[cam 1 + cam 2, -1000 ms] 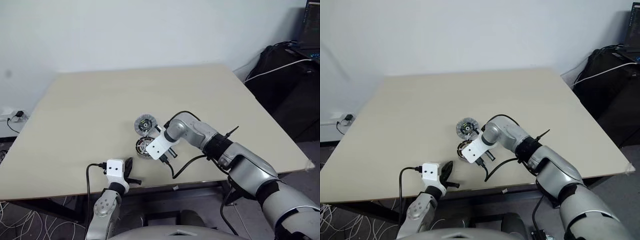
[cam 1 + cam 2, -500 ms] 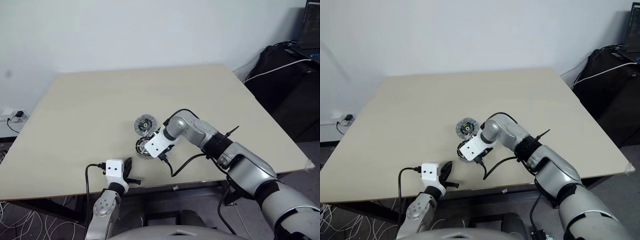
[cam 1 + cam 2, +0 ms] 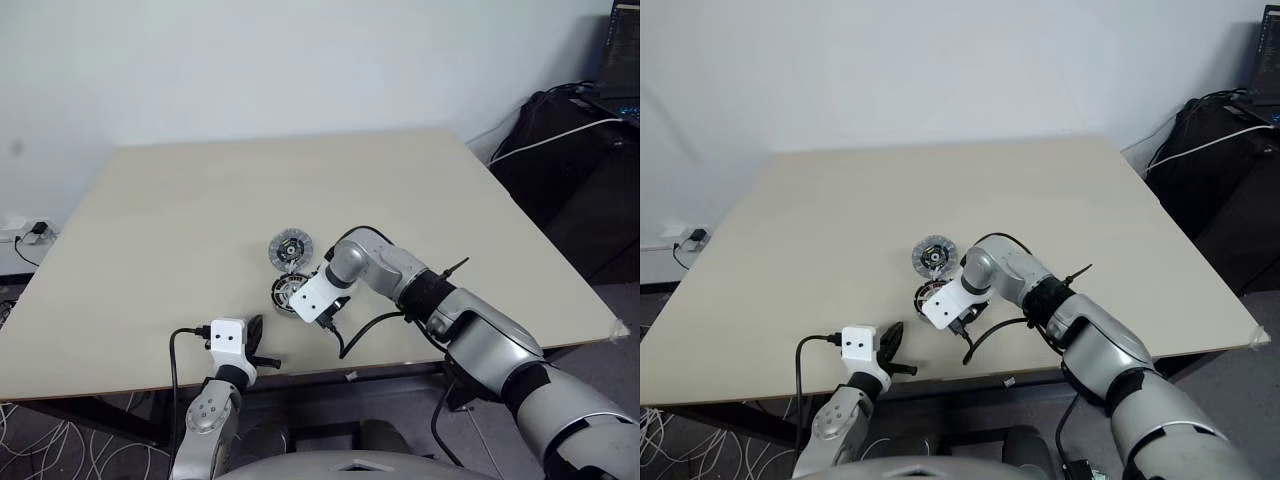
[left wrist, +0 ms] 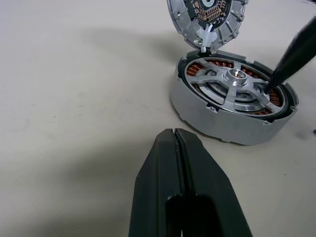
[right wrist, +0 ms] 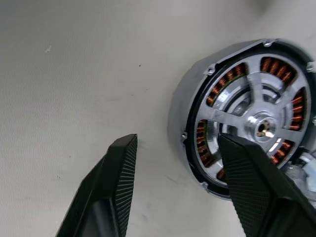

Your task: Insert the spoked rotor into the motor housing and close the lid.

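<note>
Both arms are that glossy silver-grey shell stuff, chunky rounded segments with black bands at the joints. Each wrist ends in a white boxy camera block, the left one has two tiny dark dots on its face. Thin black cables loop off both blocks. The left gripper (image 4: 180,148) and right gripper (image 5: 173,153) have matte black fingers (image 5: 116,173) with fine ribbed pads.

A beige table (image 3: 200,210) fills the middle, a plain white wall (image 3: 250,60) behind it at 12 o'clock. At 2 o'clock dark gear (image 3: 570,160) with cables; at 9 o'clock a socket (image 3: 30,232)
</note>
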{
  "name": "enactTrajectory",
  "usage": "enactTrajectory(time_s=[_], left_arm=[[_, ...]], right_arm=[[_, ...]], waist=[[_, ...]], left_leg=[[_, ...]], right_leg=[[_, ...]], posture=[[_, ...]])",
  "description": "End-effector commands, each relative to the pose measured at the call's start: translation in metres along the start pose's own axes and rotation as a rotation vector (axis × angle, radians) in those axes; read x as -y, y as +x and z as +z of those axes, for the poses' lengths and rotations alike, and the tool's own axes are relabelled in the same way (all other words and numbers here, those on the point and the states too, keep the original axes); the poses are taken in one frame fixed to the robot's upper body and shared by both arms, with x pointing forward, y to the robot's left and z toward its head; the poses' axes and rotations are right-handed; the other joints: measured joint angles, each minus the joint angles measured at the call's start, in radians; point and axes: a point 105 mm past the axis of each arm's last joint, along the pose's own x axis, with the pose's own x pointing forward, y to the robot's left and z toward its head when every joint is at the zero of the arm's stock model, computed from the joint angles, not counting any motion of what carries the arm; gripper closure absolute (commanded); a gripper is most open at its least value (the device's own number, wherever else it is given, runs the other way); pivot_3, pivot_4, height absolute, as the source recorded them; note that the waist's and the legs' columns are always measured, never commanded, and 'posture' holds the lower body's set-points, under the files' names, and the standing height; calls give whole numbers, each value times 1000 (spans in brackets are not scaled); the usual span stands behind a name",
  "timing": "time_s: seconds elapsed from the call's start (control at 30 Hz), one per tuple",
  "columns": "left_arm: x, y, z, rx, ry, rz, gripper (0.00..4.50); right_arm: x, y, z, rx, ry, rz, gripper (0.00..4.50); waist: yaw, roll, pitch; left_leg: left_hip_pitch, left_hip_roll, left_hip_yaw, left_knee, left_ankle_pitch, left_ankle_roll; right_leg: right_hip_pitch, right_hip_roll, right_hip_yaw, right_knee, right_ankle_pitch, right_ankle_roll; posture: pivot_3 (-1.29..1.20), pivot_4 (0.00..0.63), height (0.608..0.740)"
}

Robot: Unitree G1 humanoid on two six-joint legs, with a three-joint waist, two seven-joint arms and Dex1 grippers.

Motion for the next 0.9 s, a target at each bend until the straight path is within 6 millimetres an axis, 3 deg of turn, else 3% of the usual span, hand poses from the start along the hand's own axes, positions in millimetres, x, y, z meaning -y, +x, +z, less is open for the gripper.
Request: enactTrajectory(time_s=[0.03,0.13,0.23,0.4,0.6,0.73,0.9], left_arm=[[1,2,10,46,1,-2,4449],[1,2,10,48,-1,0,4449],[2,2,10,48,-2,-2,4449],[2,2,10,46,-3,-7,4449],[3,3,10,45,-4,-12,4449],[4,4,10,45,-9,-20,4449],[6,6,10,44,-14,-29,4449]], right_arm=[[6,-4,-1,-8,-5,-16,2924],[6,-3,-3,-16,2,-18,3898],[6,-3,-4,-16,7,-26,4338],[8,-8,-4,24,67,-68,4394],[10,-32,8,166,206,-140,4395],[1,-51,11,234,316,-180,4395],[-16,-67,12,297,675,-238,4395]], waist=[[0,0,0],[0,1,-1],[0,0,-1],[-1,0,-1],[3,0,-1],[8,0,-1],[18,-1,-1]], left_leg=[[0,0,0,0,0,0],[0,0,0,0,0,0],[1,0,0,0,0,-2],[1,1,-1,0,1,-3],[0,0,-2,0,1,-2],[-2,0,-2,0,1,-2],[-3,1,-2,0,0,-2]], right_leg=[[0,0,0,0,0,0],[0,0,0,0,0,0],[1,0,0,0,0,-1],[1,1,0,1,1,-1],[0,1,-1,1,1,-1],[-1,1,-1,0,1,-1],[-1,0,-1,-1,1,-1]], posture=[[0,0,740],[0,0,740],[0,0,740],[0,0,740],[0,0,740],[0,0,740],[0,0,740]])
